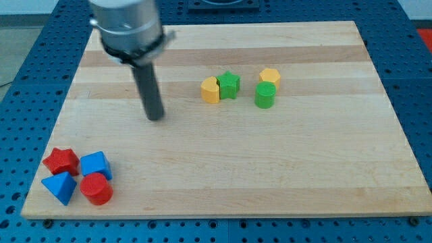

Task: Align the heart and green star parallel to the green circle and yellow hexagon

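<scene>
A yellow heart lies near the middle of the wooden board, touching a green star on its right. Further right, a yellow hexagon sits just above a green circle, the two touching. My tip is moving just over the board to the left of the heart, about a block's width or two away, touching no block.
At the board's bottom left corner sit a red star, a blue cube-like block, a blue triangle and a red circle, bunched together. The board edges border a blue perforated table.
</scene>
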